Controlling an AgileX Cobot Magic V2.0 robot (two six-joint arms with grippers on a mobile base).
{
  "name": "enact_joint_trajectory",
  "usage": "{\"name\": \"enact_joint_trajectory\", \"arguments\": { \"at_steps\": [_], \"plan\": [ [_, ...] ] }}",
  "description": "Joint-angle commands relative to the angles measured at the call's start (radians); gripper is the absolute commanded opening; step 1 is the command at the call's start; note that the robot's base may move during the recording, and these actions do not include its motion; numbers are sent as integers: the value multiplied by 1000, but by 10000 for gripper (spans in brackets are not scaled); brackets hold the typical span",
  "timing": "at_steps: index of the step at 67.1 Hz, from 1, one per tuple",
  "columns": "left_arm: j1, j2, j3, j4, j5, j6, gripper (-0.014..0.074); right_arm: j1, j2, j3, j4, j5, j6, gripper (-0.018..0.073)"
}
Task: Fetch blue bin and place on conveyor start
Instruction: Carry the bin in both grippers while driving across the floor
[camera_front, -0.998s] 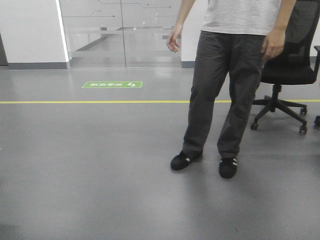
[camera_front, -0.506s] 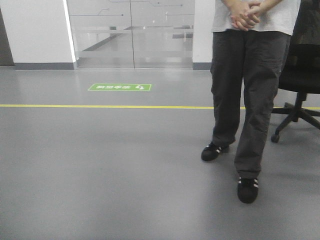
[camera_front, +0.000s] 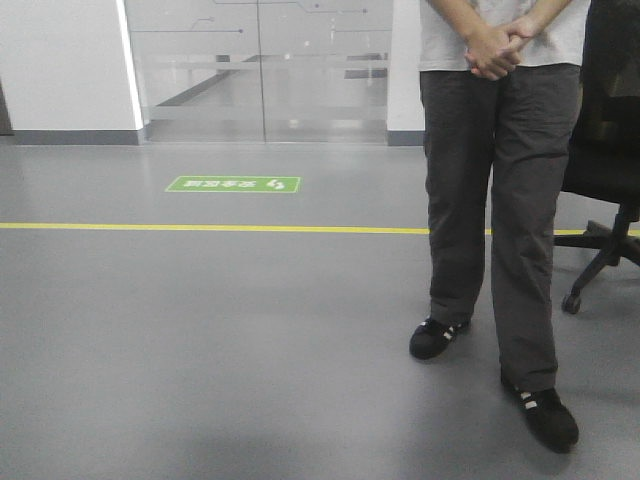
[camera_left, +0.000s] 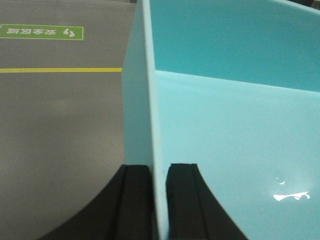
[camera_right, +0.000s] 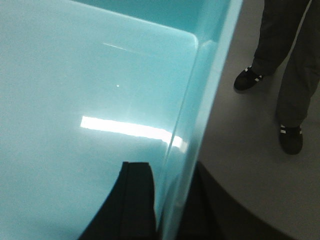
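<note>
Pale turquoise plastic fills both wrist views. The left gripper has its two black fingers nipped tight on the blue bin, one finger inside the wall and one outside. The right gripper is clamped the same way over the opposite wall, so the tub hangs between the two arms, clear of the grey floor. What shows of its inside is bare and glossy. The conveyor start is in no view, so I'd call this the carrying leg, with the placing not yet begun. To do it well, hold both wrists level and at a fixed spacing so the thin walls neither bow nor slide out of the pinch. Turn the base gently too, because a person stands just ahead on the right with hands clasped, and a black office chair sits close beside them. Beyond, a yellow line crosses the floor before glass doors. As for writing, a green floor sign carries white characters and a small symbol, too small to read. No brand shows on the bin.
</note>
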Motion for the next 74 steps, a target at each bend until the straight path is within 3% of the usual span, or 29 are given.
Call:
{"name": "enact_joint_trajectory", "arguments": {
  "at_steps": [1, 52, 74],
  "plan": [
    [-3, -17, -9, -16, -77, -2, -111, -7, -6, -7, -31, -30, -36, -153],
    [-3, -17, -9, -16, -82, -2, -111, -7, 15, -7, -31, -392, -36, -153],
    [-3, -17, -9, -16, -82, -2, -111, -7, 15, -7, -31, -425, -36, -153]
  ]
}}
